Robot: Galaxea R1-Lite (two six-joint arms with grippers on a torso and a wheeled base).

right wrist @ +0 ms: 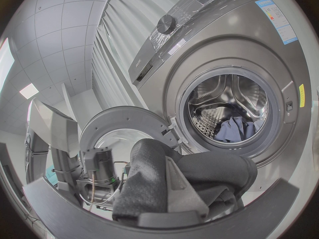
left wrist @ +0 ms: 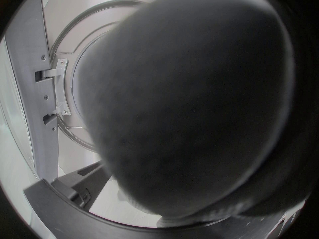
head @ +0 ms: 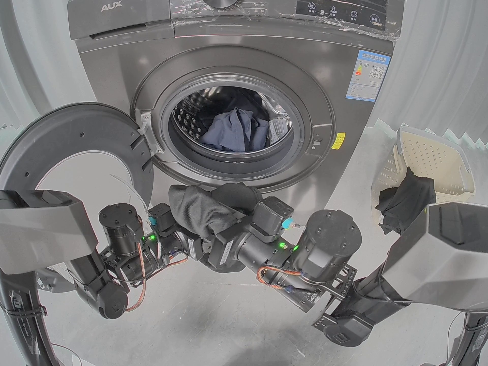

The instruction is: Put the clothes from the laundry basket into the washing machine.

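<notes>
The dark garment [head: 203,209] is a thick, charcoal knit bunched into a soft lump with a coarse weave on one side and a smoother, blacker fold on the other. It hangs in the air just below the open mouth of the washing machine [head: 127,62], carried by the right gripper alone and clear of the floor. Inside the drum lies a blue-grey garment [head: 236,130], crumpled against the lower wall.

The head view takes in the laundry basket [head: 432,153] off to the robot's right, with a black garment [head: 406,199] draped over its near rim (half in, half out). The right wrist view shows the right gripper [right wrist: 184,186] up close: a pale finger [right wrist: 182,180] stands at the middle with cloth pressed around it, clamped on the dark garment. In the left wrist view the same cloth covers nearly everything, with the door hinge [left wrist: 58,87] beside it.

Both arms are bent low and point inward toward each other in front of the machine. The left gripper [head: 173,219] is buried in the garment's left end, still wide open. The door [head: 66,138] stands swung wide to the left.
</notes>
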